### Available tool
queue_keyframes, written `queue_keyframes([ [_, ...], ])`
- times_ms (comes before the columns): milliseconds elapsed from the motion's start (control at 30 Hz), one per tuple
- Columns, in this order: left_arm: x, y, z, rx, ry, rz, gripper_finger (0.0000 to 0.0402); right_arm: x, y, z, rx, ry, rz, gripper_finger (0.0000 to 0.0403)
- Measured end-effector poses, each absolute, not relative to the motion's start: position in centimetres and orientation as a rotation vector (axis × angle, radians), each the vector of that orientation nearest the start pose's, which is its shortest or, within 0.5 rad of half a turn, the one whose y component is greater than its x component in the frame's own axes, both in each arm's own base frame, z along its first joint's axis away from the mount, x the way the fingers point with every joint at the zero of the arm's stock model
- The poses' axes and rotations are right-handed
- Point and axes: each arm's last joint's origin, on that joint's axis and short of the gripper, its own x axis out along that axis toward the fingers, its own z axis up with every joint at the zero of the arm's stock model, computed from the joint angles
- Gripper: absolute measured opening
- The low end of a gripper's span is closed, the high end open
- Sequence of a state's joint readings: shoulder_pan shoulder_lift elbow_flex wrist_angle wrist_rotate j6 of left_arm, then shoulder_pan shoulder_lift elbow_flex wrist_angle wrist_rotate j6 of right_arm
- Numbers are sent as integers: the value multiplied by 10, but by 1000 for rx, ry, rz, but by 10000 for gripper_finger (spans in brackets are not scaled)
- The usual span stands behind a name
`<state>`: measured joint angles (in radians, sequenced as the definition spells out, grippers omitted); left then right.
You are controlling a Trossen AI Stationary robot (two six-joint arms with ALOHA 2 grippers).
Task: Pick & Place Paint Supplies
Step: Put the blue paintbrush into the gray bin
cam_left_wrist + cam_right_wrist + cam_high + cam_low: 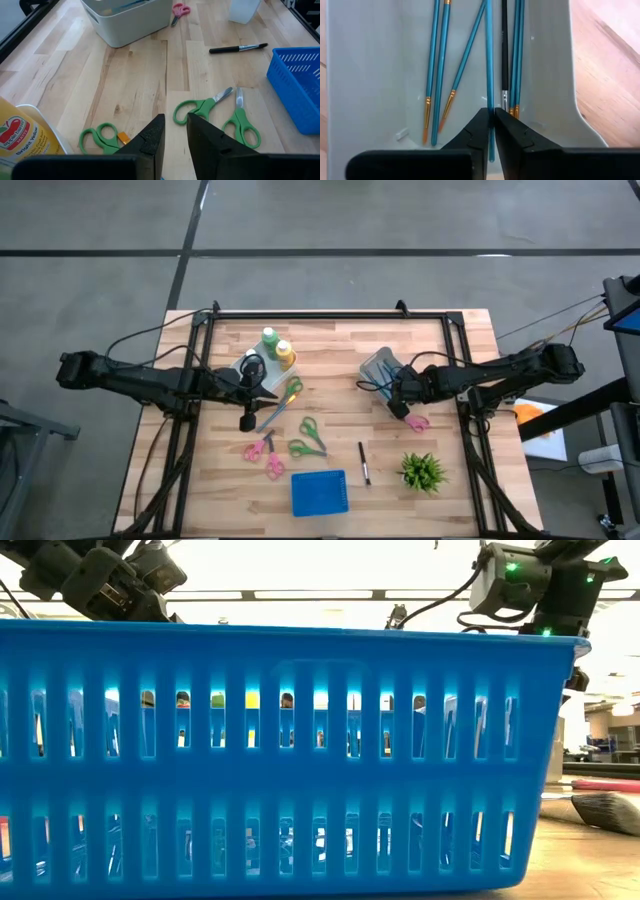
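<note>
A white bin [378, 367] at the right holds several blue brushes [436, 75] and a dark one [504, 45]. My right gripper [491, 117] points down into the bin, shut on one blue brush [489, 55]. A green bottle [269, 338] and a yellow-orange bottle [285, 355] stand at the far left. A black brush [365, 463] lies on the table near the blue basket [319, 492]. My left gripper [175, 127] hovers over the table by the green scissors [205, 106], its fingers a narrow gap apart with nothing between them. My right gripper pinches the blue brush's handle [490, 102] between its two fingers, coming steeply from above. The brush runs through the gap, one end [491, 157] showing on the near side of the fingers. Its long part [488, 30] reaches along the bin among the other brushes.
Green scissors [310, 430] and pink scissors [258, 448] lie scattered mid-table, another pink pair [417, 422] beside the bin. A small potted plant [422, 470] stands near the front right.
</note>
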<state>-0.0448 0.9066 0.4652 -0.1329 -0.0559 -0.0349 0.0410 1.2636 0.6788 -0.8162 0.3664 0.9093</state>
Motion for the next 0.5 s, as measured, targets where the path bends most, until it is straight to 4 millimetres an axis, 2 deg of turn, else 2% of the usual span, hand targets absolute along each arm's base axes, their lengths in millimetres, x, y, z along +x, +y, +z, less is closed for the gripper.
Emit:
queue_keyframes([
  [200,185,-7,208,-5,573,21,82,194,-2,176,480,1123,-861,61],
  [500,185,-7,208,-5,574,21,82,194,-3,177,476,1124,-859,63],
])
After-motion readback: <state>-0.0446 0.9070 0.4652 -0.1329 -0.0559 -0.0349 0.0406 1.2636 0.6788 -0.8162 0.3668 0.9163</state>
